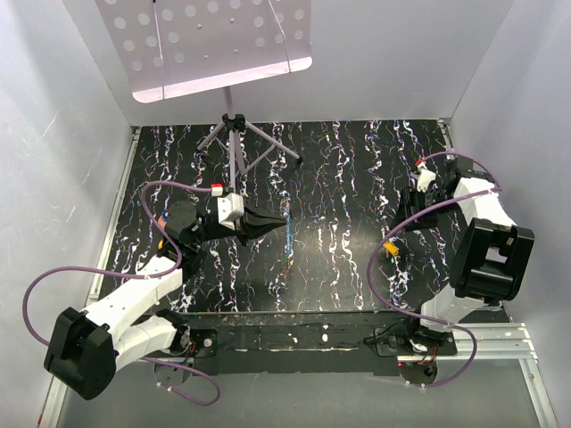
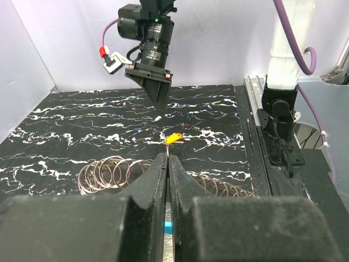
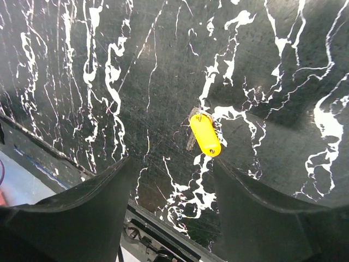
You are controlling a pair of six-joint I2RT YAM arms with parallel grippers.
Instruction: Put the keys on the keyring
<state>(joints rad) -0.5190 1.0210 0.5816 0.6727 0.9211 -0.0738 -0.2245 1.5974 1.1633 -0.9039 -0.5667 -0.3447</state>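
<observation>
- My right claw (image 3: 173,164) hangs open over the yellow key (image 3: 205,135), which lies flat on the table (image 3: 82,65); closing could skate it away.
- Left claw (image 2: 167,161) is shut on the blue key.

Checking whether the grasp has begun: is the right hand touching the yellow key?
Apart. The left wrist view shows the right hand hanging above the table, the yellow key lying clear of its tips.

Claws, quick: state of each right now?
Left claw: closed, holding the blue key.
Right claw: open, holding nothing; yellow key lies loose beneath it.
</observation>
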